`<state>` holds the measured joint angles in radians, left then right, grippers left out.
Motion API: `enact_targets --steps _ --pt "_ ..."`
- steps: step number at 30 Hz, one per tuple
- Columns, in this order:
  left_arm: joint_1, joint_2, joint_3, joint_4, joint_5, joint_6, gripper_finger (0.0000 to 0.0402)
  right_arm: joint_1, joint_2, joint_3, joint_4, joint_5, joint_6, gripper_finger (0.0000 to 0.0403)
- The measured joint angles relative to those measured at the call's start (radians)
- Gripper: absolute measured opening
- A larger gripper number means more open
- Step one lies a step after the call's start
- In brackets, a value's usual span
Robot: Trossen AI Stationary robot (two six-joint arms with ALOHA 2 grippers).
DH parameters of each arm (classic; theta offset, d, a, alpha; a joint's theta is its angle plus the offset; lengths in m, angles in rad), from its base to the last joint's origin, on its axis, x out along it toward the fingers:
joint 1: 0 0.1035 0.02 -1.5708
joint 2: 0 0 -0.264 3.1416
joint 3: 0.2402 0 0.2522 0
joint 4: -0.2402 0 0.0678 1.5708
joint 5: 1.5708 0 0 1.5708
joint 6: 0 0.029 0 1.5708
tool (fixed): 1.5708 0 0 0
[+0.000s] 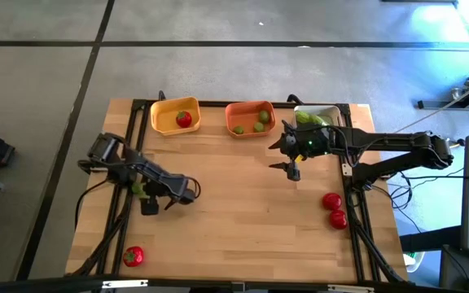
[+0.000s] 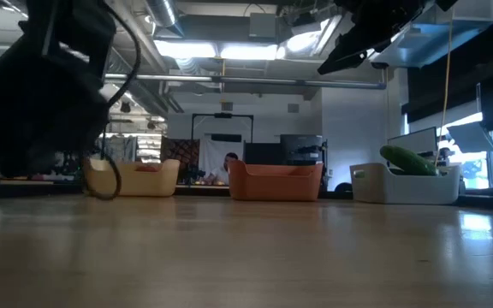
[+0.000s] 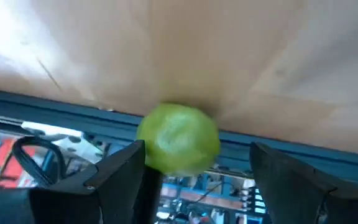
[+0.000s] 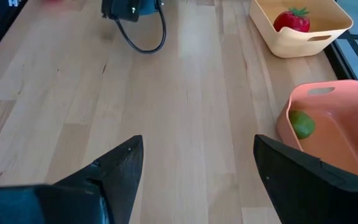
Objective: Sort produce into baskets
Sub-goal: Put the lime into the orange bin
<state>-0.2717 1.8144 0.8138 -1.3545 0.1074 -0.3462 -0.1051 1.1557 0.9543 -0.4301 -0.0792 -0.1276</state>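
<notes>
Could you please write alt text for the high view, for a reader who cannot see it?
Two robot arms over a wooden table; yellow basket, orange basket and white basket line the far edge. Three tomatoes lie loose.

A round yellow-green lime (image 3: 179, 139) sits between the left gripper's (image 3: 194, 165) two dark fingers (image 3: 117, 174); it lies close against one finger and apart from the other, so the jaws stand wide; pale wooden table (image 3: 229, 56) fills the view beyond; a dark blue table edge (image 3: 55, 102) crosses behind the lime.
</notes>
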Motion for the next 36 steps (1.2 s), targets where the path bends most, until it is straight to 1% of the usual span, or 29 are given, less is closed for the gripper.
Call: enact_targets --steps 4,10,13,15,17,20,23,24,29,33,36 --pt "-0.005 0.03 -0.033 0.003 -0.008 0.01 0.0285 0.0 0.0 0.0 -0.002 0.0 0.0 0.0291" --pt "-0.008 0.069 -0.039 0.032 -0.01 0.062 0.0285 0.0 0.0 0.0 -0.02 0.0 0.016 0.0291" --pt "-0.008 0.086 -0.066 0.062 0.029 0.095 0.0285 0.0 0.0 0.0 -0.028 0.0 0.019 0.0291" --pt "-0.007 0.095 -0.087 0.068 0.034 0.126 0.0278 0.0 0.0 0.0 -0.035 0.0 0.019 0.0291" --pt "-0.007 0.094 -0.102 0.074 0.036 0.139 0.0259 0.0 0.0 0.0 -0.041 0.0 0.019 0.0291" --pt "-0.01 0.09 -0.102 0.083 0.037 0.14 0.0213 0.0 0.0 0.0 -0.046 0.0 0.022 0.0291" --pt "-0.011 0.09 -0.091 0.084 0.028 0.149 0.0165 0.0 0.0 0.0 -0.055 -0.014 0.089 0.0291" --pt "-0.012 0.086 -0.086 0.083 0.024 0.161 0.0156 0.0 0.0 0.0 -0.068 -0.021 0.11 0.0291" --pt "-0.011 0.014 -0.041 0.105 -0.023 0.195 0.0155 0.001 0.0 0.0 -0.235 -0.026 0.202 0.0291" --pt "-0.009 -0.088 0.008 0.102 -0.092 0.127 0.0164 0.001 0.0 0.0 -0.359 0.0 0.254 0.0291" --pt "-0.003 -0.164 0.05 0.105 -0.149 0.061 0.0171 0.001 0.0 0.0 -0.399 0.011 0.259 0.0291"
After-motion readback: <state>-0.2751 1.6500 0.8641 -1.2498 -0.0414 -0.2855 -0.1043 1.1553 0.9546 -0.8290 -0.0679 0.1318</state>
